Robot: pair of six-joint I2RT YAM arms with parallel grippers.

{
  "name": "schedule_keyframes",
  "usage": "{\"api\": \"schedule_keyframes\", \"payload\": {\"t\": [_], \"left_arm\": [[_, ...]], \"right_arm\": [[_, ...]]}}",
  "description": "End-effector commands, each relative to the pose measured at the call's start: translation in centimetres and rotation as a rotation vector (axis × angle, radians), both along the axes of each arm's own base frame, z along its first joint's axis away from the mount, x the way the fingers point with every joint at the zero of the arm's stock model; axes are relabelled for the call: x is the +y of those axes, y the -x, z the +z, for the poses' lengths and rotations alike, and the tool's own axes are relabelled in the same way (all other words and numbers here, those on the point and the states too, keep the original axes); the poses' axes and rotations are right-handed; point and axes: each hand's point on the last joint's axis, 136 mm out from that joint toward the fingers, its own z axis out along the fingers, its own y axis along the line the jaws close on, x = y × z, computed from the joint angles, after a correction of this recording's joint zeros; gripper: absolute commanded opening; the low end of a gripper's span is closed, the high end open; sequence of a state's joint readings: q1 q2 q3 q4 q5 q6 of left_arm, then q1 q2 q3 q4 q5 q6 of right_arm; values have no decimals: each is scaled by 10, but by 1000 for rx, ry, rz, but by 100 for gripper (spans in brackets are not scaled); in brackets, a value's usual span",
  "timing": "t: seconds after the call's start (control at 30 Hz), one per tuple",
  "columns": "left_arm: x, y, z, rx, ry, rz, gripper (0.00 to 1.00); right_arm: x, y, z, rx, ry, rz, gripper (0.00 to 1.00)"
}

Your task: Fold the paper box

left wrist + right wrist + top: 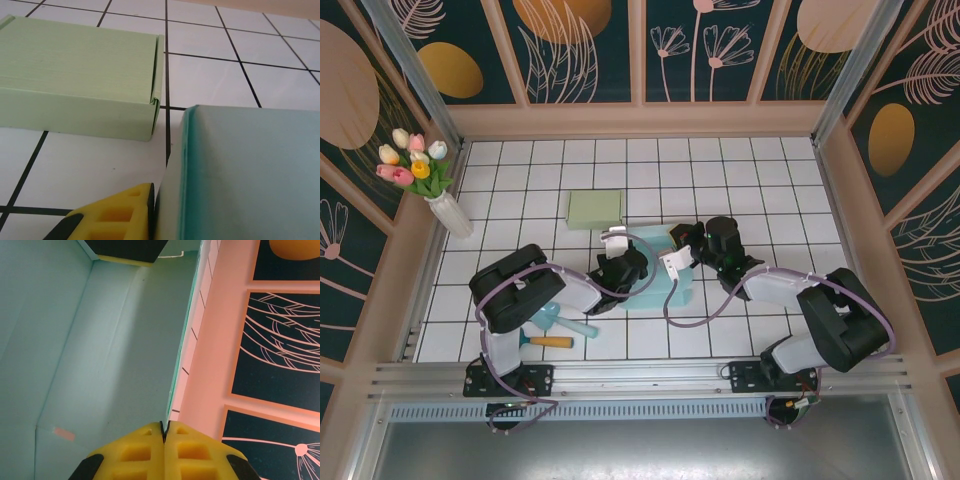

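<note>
Yellow pads (pixel 135 452) of the right gripper (pixel 164 432) sit nearest the right wrist camera, pressed together with the thin edge of a raised wall of the teal paper box (pixel 100 350) pinched between them, so we read this gripper as clamped on that wall. From above, the teal paper box (pixel 652 295) lies on the tiled bench (pixel 770 180) at 12 o'clock from the gap between the two arm bases. The left gripper (pixel 618 262) is at the box's 9 o'clock side and the right gripper (pixel 677 262) at its 3 o'clock side, both about equally close. The box seems to run lengthwise from 12 to 6 o'clock, though the arms cover much of it. On the left wrist camera one yellow pad (pixel 120 215) rests against the outer face of a standing teal wall (pixel 240 170). Its partner is hidden behind that wall, so we cannot tell whether the left gripper is clamped or merely bracing. We judge the fold to be partway: walls are up but the box is not closed. The coming move turns on the left gripper opening and drawing back to the left while the right one stays nearly where it is. A finished green box (pixel 595 208) sits at 11 o'clock of the teal one, near but not touching.
</note>
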State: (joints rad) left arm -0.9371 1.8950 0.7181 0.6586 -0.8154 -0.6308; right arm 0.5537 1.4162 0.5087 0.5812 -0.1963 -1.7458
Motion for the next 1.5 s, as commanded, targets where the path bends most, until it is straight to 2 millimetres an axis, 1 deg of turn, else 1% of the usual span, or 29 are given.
{"api": "schedule_keyframes", "payload": {"t": [0.0,0.17,0.33,0.37,0.47,0.57,0.67,0.7,0.8,0.87,0.9,0.93,1.03,1.2,1.23,1.27,1.37,1.47], "left_arm": [[93,-3,-18,33,-282,300,17],[97,-8,-16,36,-325,338,17],[93,-13,-14,39,-347,344,18],[87,-14,-15,43,-318,314,19],[61,-14,-17,61,-180,161,31],[33,-14,-9,62,-66,8,40],[14,-10,3,45,33,-102,47],[9,-7,8,36,66,-129,51],[5,1,23,9,141,-181,57],[0,7,28,3,179,-224,59],[-3,10,38,-13,210,-251,60],[-6,12,42,-18,226,-273,62],[-11,19,48,-27,257,-317,62],[-6,15,29,12,191,-276,58],[-8,15,29,10,197,-285,57],[-11,16,18,29,184,-300,57],[-21,18,10,22,164,-358,56],[-21,12,5,10,119,-345,55]], "right_arm": [[-20,-7,-8,29,27,-86,0],[-20,-7,-9,34,26,-87,0],[-19,-8,-9,37,21,-88,0],[-19,-8,-9,40,18,-89,0],[-18,-8,-11,50,15,-88,0],[-18,-9,-13,64,12,-92,0],[-17,-9,-15,75,7,-94,0],[-17,-9,-16,77,9,-94,0],[-18,-9,-17,82,12,-97,0],[-17,-10,-17,84,12,-96,0],[-18,-10,-16,81,10,-97,0],[-18,-10,-17,84,11,-97,0],[-17,-12,-16,85,9,-100,0],[-17,-11,-18,92,6,-100,0],[-17,-11,-18,95,5,-99,0],[-17,-10,-18,95,5,-98,0],[-17,-10,-17,99,4,-96,0],[-16,-9,-17,105,3,-91,0]]}}
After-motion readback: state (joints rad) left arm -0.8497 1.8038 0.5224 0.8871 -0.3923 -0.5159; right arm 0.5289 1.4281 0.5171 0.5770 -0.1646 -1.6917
